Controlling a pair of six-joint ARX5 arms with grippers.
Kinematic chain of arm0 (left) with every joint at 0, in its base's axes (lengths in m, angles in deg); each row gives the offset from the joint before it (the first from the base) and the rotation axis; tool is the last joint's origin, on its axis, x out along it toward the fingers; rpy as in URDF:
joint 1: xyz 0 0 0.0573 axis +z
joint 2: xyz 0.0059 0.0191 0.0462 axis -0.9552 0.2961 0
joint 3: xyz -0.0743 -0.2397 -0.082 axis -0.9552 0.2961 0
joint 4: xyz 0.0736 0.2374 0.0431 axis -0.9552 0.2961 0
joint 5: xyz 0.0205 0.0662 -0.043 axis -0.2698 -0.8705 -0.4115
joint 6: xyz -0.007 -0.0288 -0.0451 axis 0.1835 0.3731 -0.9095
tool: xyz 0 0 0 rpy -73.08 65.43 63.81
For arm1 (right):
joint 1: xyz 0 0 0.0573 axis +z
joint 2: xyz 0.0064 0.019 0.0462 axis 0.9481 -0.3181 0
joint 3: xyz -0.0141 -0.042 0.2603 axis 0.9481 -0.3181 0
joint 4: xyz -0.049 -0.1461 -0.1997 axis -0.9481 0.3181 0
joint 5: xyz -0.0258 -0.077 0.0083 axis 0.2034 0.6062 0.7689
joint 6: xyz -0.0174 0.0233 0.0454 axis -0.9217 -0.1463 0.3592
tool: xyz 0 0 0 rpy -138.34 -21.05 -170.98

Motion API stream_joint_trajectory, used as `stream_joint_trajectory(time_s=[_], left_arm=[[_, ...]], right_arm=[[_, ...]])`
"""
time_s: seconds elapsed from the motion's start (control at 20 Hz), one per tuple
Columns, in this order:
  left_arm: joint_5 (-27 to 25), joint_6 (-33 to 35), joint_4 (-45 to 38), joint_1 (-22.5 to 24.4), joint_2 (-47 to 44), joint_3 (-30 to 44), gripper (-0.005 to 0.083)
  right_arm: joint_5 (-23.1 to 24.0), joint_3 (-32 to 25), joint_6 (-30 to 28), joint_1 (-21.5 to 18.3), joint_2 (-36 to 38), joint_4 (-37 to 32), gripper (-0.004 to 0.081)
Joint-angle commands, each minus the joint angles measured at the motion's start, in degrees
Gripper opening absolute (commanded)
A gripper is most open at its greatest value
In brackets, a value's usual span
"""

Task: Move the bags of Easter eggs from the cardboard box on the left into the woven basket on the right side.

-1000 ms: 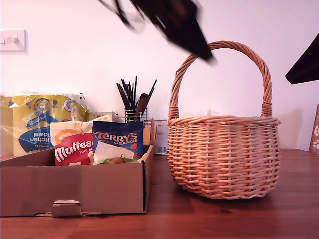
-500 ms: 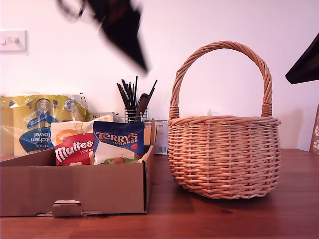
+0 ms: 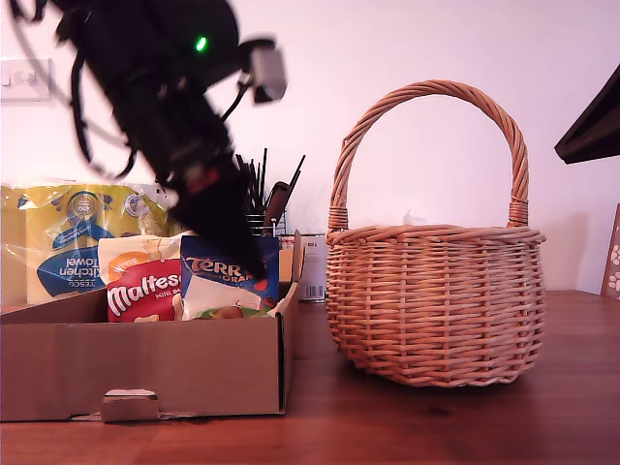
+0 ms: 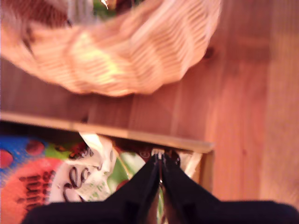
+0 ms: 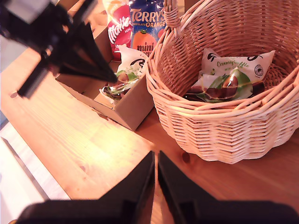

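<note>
First gripper (image 3: 254,269) at cardboard box (image 3: 145,363).
Exterior view: fingers low over Terry's bag (image 3: 231,271), woven basket (image 3: 434,300) beside. First wrist view: fingers narrow, empty. Second wrist view: second gripper (image 5: 155,170) narrow above bench (image 5: 84,149); white-and-green bag (image 5: 229,77) inside basket.

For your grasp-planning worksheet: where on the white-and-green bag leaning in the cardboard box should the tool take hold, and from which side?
Grip the crimped upper edge of the white-and-green bag, coming from above. It leans in the cardboard box near the corner closest to the woven basket, its top free, while the box walls block a sideways approach.
</note>
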Motion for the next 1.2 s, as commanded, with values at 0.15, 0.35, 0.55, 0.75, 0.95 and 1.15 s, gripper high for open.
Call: stream_joint_trajectory(time_s=[0.15,0.35,0.55,0.75,0.95,1.15], left_arm=[[0.8,-0.5,-3.5,3.8,-8.1,6.4,-0.002],[5.9,-2.0,-3.9,7.6,-8.1,7.3,0.0231],[4.8,-1.0,-6.5,7.6,-4.9,7.3,0.0621],[4.8,0.2,-9.4,7.8,-1.9,7.3,0.0621],[5.0,1.5,-10.7,8.5,0.9,7.3,0.0621],[5.8,1.4,-11.5,8.8,3.4,7.3,0.0614]], right_arm=[[1.4,-0.1,-0.2,0.3,0.3,0.5,-0.0012],[1.4,-0.1,-0.2,0.3,0.3,0.4,-0.0012],[1.4,-0.1,-0.2,0.3,0.2,0.4,-0.0012],[1.4,-0.1,-0.2,0.3,0.0,0.4,-0.0012],[1.4,-0.1,-0.2,0.3,0.0,0.4,-0.0012],[1.4,-0.1,-0.2,0.3,0.0,0.4,-0.0012]])
